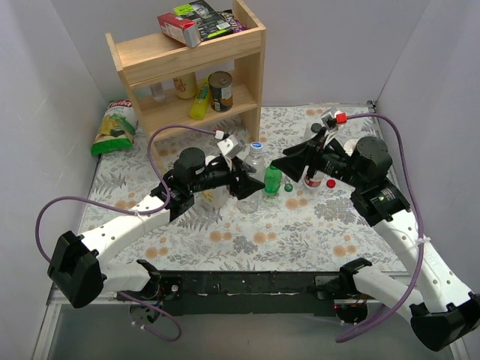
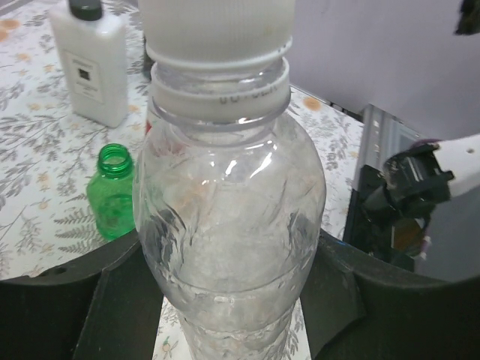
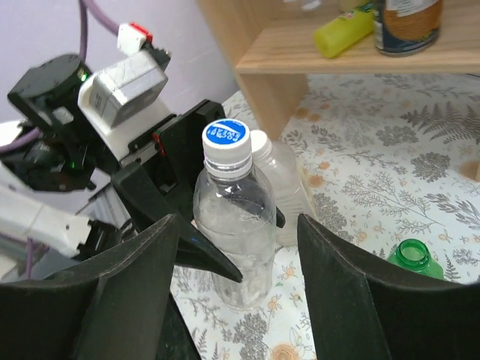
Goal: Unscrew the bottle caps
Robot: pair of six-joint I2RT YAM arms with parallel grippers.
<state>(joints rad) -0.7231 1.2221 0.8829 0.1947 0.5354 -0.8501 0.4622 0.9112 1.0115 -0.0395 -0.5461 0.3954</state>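
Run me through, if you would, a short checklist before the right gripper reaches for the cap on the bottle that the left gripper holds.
1. Grip: the left gripper clamps the clear bottle, jaws against both sides of its body: ok.
2. Cap: the blue-topped cap sits on the neck, ready to unscrew: ok.
3. Opening: the right gripper has its jaws wide apart: ok.
4. Position: the right gripper is not around the blue-topped cap, which sits ahead of it, untouched: not ok.
5. Approach: the green bottle stands open, close by; whether it is clear of the path: cannot tell.
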